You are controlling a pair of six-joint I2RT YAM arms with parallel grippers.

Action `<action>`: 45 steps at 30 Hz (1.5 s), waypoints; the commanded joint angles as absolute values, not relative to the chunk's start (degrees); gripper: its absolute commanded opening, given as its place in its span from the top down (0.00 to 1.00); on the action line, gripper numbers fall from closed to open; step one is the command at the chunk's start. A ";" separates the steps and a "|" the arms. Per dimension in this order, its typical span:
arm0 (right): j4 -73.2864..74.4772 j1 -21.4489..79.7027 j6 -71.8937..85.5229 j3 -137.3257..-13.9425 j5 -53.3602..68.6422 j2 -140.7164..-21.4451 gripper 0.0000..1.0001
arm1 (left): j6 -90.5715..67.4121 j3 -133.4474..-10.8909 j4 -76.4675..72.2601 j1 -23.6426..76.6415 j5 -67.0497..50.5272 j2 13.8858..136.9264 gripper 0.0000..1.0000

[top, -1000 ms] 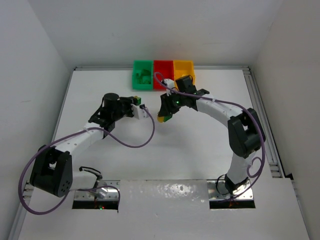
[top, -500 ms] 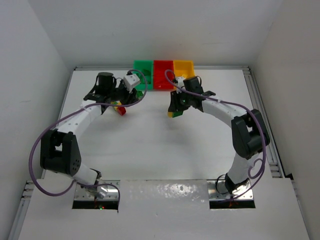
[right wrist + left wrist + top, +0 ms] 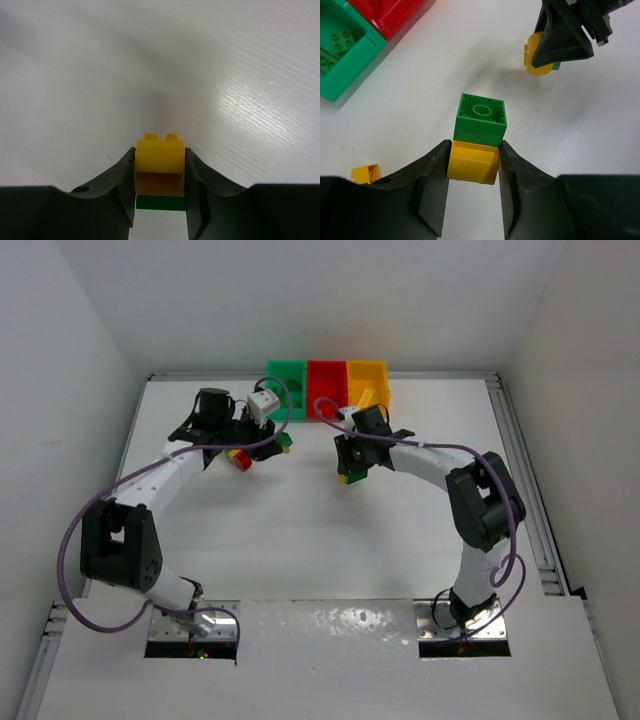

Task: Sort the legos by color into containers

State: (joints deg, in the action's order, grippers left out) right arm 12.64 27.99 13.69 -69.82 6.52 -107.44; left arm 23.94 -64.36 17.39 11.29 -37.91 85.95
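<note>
My left gripper (image 3: 473, 150) is shut on a yellow lego (image 3: 473, 161) with a green lego (image 3: 481, 119) stuck to its far side, held well above the table. In the top view this pair (image 3: 283, 442) hangs in front of the green container (image 3: 286, 380). My right gripper (image 3: 160, 160) is shut on another yellow lego (image 3: 160, 159) with a green lego (image 3: 160, 202) under it; in the top view it (image 3: 348, 472) is in front of the red container (image 3: 325, 380). The yellow container (image 3: 367, 380) stands to the right of the red one.
Green legos (image 3: 339, 39) lie in the green container (image 3: 350, 62). A small yellow lego (image 3: 366, 173) rests on the table left of my left fingers, and a red and yellow lego cluster (image 3: 238, 458) sits under the left arm. Walls close in the table.
A second ago both grippers were close together in front of the containers. The left arm has turned its gripper near the green container with its legos. The right gripper has shifted slightly, still holding its pair.
</note>
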 commanded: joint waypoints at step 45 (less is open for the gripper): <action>-3.08 36.74 -16.08 -70.49 43.95 -95.89 0.33 | 51.24 -71.72 39.20 13.89 -56.07 83.23 1.00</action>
